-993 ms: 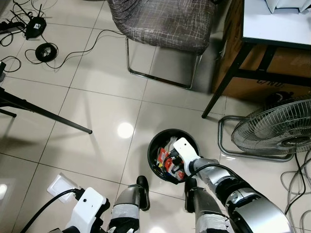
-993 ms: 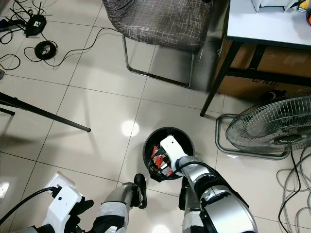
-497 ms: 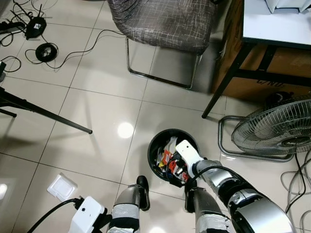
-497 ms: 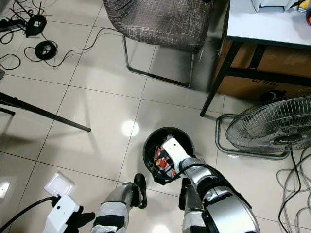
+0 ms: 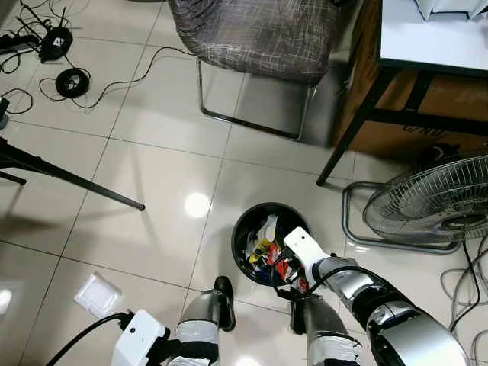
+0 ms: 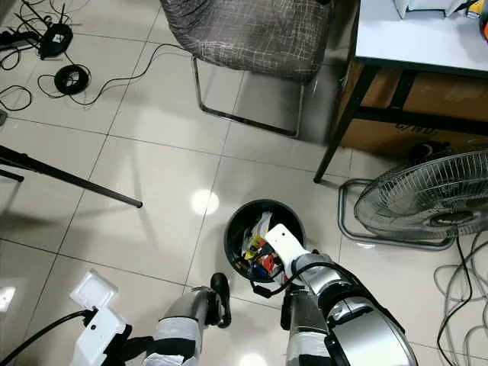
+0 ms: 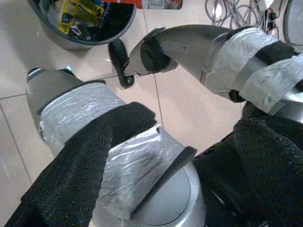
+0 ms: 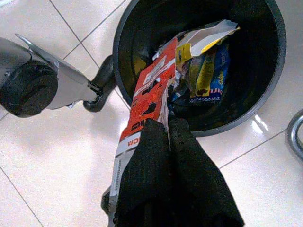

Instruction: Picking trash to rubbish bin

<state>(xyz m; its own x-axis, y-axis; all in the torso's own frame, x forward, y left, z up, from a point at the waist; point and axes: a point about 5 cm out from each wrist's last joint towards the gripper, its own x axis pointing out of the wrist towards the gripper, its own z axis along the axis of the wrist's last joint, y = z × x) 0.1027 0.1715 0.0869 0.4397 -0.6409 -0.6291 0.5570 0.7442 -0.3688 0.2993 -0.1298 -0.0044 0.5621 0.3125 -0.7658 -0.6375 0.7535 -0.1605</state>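
We look down at a shiny tiled floor (image 5: 152, 213). A round black rubbish bin (image 5: 242, 229) stands on it, right in front of our two silver legs. The bin already has trash inside: a yellow wrapper (image 8: 204, 71), a blue one, and a white torn packet (image 8: 208, 33).

Our right gripper (image 8: 166, 124) hangs over the near edge of the bin. Its two black fingers (image 8: 156, 142) are pressed together, and they pinch a red and white wrapper (image 8: 147, 101). The wrapper sticks out ahead of the fingers. Its far end reaches over the rim and into the bin, and its near end hangs over the floor just outside. From the head camera we see the white wrist of the right arm (image 5: 305, 248) lying across the bin.

Our left gripper (image 5: 137, 347) hangs low beside our left leg, well away from the bin. We cannot tell if its fingers are spread or together.

A small white square thing (image 5: 97, 295) lies on the floor near the left arm. Behind the bin stands a grey chair (image 5: 255, 34). A metal fan (image 5: 427, 202) sits on the floor to the right, next to a table (image 5: 431, 42). Black cables (image 5: 69, 76) curl on the floor at the far left.
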